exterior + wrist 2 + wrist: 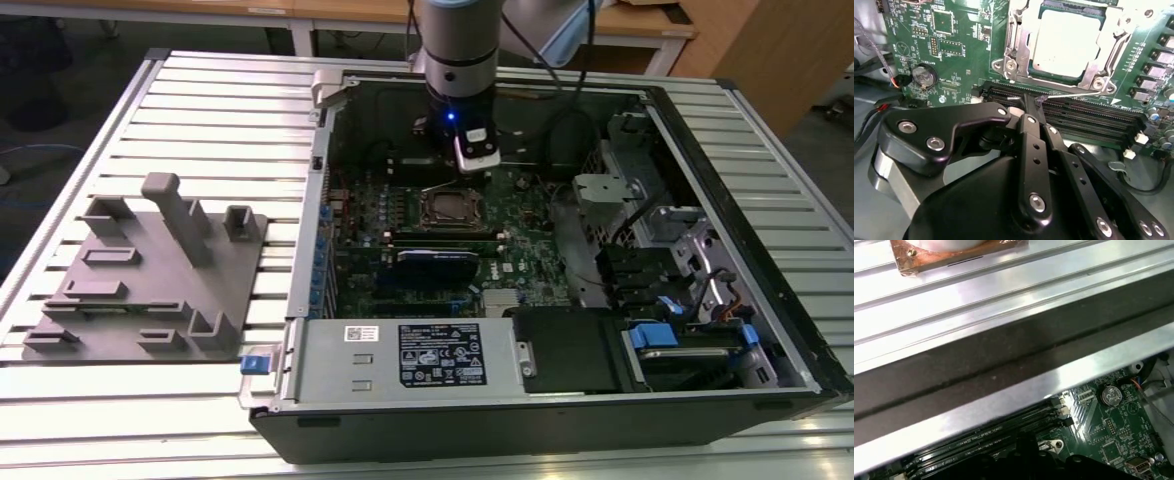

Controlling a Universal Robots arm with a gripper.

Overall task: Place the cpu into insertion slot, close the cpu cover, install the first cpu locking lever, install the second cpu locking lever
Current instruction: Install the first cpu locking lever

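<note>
No print can be read. A white label (442, 356) with tiny dark marks sits on the grey power-supply box (344, 366), well apart from the insertion slot (446, 208). White lettering speckles the green motherboard (954, 65) beside that slot, too small to make out.

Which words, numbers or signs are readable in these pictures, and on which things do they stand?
No text can be quoted.
Label on the power supply: print too small to read.
White marks on the board: too small to read.
cpu: no print legible on its face.
</note>
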